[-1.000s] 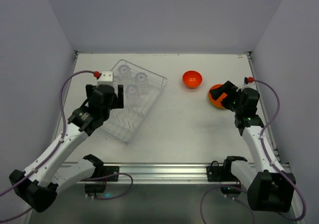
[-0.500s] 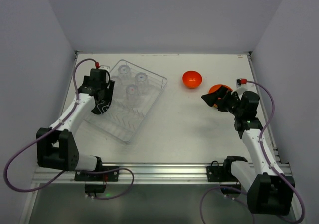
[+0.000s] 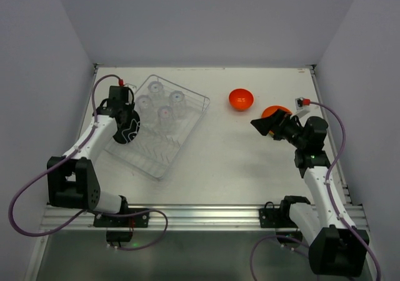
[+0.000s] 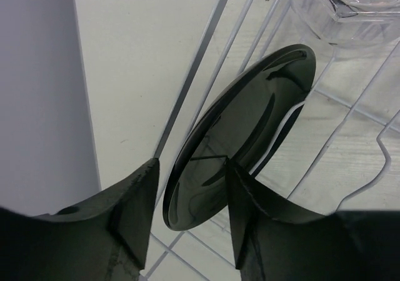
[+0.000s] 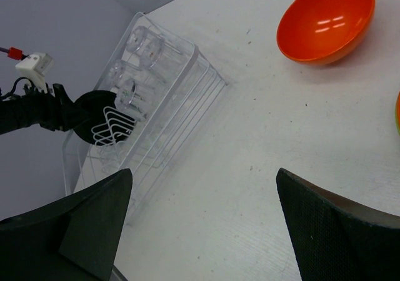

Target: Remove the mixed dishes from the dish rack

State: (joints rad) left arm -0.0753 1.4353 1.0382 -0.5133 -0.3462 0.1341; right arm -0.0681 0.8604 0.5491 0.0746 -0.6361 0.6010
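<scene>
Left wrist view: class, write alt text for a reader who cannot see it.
A glossy black plate stands on edge in the wire dish rack, between the two fingers of the left claw, which flank its lower rim. Part of a clear glass shows at the top right.

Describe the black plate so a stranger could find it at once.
Find the wire dish rack on the table's left side. At its left wall, beside the clear glasses, a small plate stands on edge. It is the only black dish.
</scene>
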